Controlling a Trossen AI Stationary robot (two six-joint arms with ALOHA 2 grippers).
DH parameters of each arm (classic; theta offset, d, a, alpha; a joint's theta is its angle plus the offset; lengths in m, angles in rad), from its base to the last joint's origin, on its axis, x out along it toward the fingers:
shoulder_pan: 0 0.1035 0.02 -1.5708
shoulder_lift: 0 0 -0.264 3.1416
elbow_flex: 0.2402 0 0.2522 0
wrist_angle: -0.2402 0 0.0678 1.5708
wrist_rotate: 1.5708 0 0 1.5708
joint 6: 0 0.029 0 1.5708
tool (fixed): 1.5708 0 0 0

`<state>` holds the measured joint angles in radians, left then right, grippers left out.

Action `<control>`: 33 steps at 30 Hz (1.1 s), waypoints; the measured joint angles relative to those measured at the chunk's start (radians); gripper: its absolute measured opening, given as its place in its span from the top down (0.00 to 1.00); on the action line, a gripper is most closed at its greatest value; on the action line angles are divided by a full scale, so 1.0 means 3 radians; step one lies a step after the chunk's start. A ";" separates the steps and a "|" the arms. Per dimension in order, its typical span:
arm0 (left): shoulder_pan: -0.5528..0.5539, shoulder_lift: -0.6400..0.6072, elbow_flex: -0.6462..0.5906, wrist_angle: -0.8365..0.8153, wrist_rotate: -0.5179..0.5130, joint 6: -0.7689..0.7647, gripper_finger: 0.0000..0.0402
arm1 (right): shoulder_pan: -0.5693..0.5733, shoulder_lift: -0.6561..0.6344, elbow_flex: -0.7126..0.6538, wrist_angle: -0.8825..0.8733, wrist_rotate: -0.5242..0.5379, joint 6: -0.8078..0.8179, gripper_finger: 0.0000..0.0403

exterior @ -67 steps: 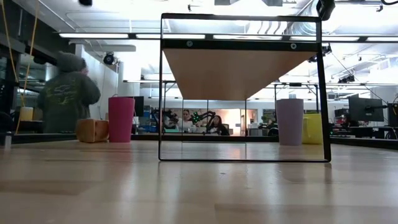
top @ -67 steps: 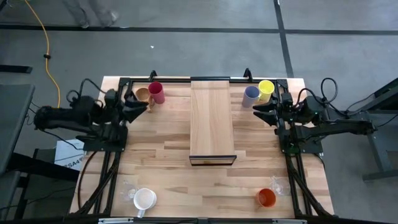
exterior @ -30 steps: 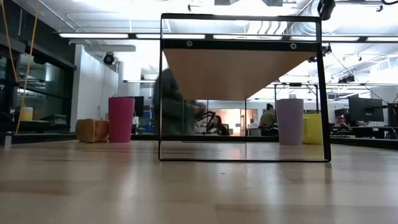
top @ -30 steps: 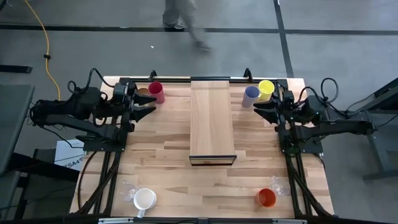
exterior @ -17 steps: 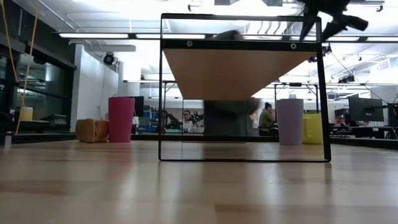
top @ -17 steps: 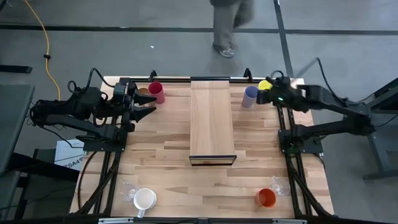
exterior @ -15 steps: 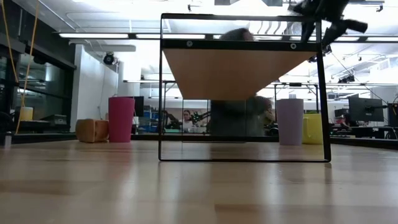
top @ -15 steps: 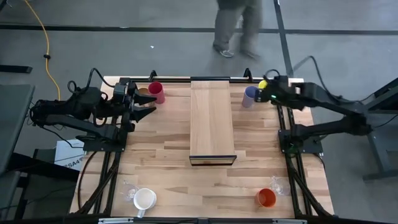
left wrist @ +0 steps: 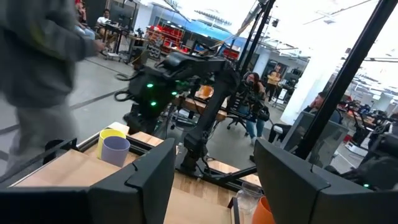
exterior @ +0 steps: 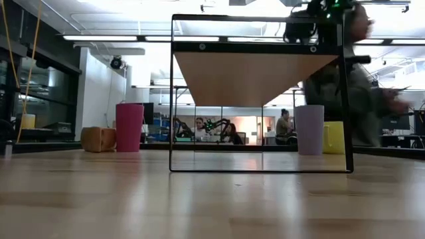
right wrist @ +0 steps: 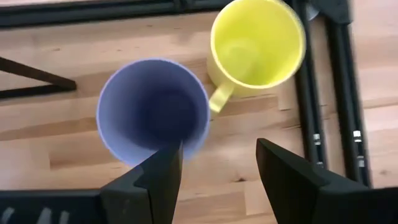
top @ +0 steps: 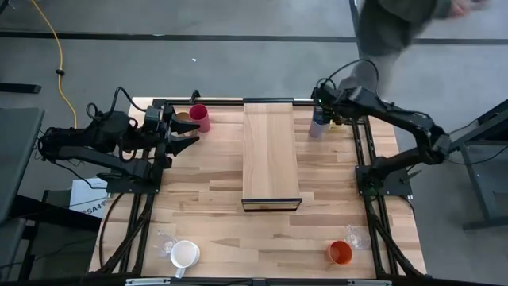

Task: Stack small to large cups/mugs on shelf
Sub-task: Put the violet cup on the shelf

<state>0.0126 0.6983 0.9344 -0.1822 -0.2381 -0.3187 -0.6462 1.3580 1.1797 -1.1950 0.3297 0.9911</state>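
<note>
The pale wood shelf (top: 271,151) stands mid-table on a dark frame. At the far left stand a crimson tumbler (top: 199,117) and a tan wooden cup (top: 182,119). My left gripper (top: 187,132) is open just near of them, pointing level at the shelf. At the far right stand a lavender tumbler (right wrist: 152,112) and a yellow mug (right wrist: 258,43). My right gripper (right wrist: 217,171) is open and points down from just above them (exterior: 312,20). Near the front edge stand a white mug (top: 185,254), an orange tumbler (top: 340,253) and two clear glasses (top: 164,241) (top: 357,235).
The shelf's dark frame (exterior: 344,99) rises beside the lavender tumbler (exterior: 309,129). Black rails (right wrist: 339,93) run along the table's far and right edges by the yellow mug. A person (top: 389,24) walks past beyond the far edge. Bare tabletop lies on both sides of the shelf.
My right gripper has come down from the table's right side and swung toward the far edge, tipping from level to pointing down over the lavender tumbler and yellow mug. A person has walked rightward past the far edge.
</note>
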 joint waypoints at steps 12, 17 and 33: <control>0.0001 0.0000 0.0000 0.0001 0.0001 0.0000 0.49 | -0.0445 0.0359 0.0000 0.0335 -0.0439 -0.0340 0.51; 0.0001 0.0000 0.0000 0.0001 0.0001 0.0000 0.49 | -0.0466 0.0521 -0.0001 0.0421 -0.0559 -0.0366 0.53; 0.0001 0.0000 0.0000 0.0001 -0.0117 -0.0001 0.49 | -0.0465 0.0529 -0.0003 0.0488 -0.0491 -0.0628 0.98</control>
<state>0.0128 0.6983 0.9344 -0.1818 -0.2731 -0.3191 -0.7857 1.5168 1.1790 -1.0485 0.1825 0.8027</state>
